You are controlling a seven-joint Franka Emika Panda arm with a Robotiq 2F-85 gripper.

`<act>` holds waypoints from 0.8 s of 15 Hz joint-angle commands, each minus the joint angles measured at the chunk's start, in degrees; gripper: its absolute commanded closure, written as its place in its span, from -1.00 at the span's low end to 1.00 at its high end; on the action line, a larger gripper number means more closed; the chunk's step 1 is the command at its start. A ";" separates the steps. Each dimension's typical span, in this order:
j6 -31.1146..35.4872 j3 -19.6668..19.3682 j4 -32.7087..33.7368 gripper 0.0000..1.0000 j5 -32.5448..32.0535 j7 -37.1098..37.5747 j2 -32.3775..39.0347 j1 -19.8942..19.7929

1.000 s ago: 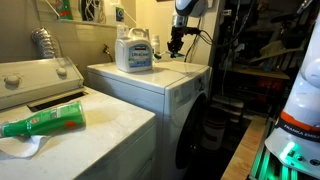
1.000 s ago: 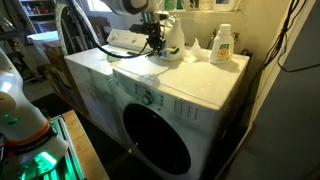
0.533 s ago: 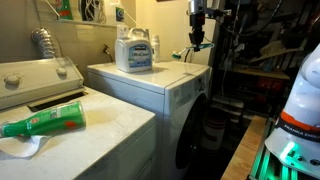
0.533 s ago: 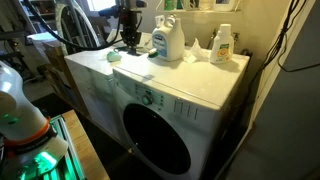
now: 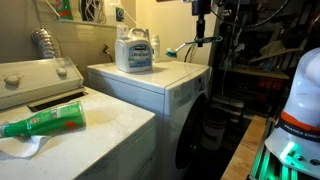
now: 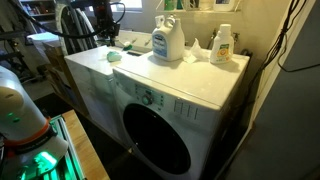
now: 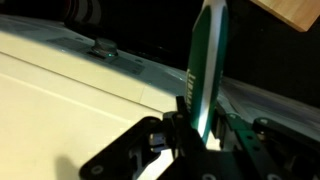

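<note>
My gripper (image 7: pixel 200 125) is shut on a slim green and white object (image 7: pixel 205 60) that stands up between the fingers in the wrist view. In both exterior views the gripper (image 5: pixel 200 33) (image 6: pixel 105 38) hangs high in the air near the front edge of the white dryer (image 5: pixel 160 78) (image 6: pixel 205 85). The held object (image 5: pixel 182 47) sticks out sideways below it. A white detergent jug (image 5: pixel 133 50) (image 6: pixel 167 42) with a blue label stands at the back of the dryer top, well apart from the gripper.
A green bottle (image 5: pixel 45 122) lies on the white top-load washer (image 5: pixel 105 125) beside the dryer. A small white bottle (image 6: pixel 222 45) stands at the dryer's back corner. Dark shelving (image 5: pixel 260 60) stands opposite the machines. A white robot base with a green light (image 5: pixel 295 120) is nearby.
My gripper has moved away from the detergent jug, risen, and travelled toward the dryer's front edge, carrying the green and white object.
</note>
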 commanded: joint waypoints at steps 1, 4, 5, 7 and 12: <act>1.44 0.58 0.66 0.87 2.72 -6.26 2.16 4.73; 3.54 1.01 1.65 0.87 6.94 -11.51 6.34 7.91; 4.38 1.20 1.80 0.87 8.39 -13.47 8.23 8.73; 5.87 1.18 2.73 0.87 11.40 -18.32 11.44 9.89; 6.23 2.73 3.16 0.50 11.89 -19.34 13.54 8.86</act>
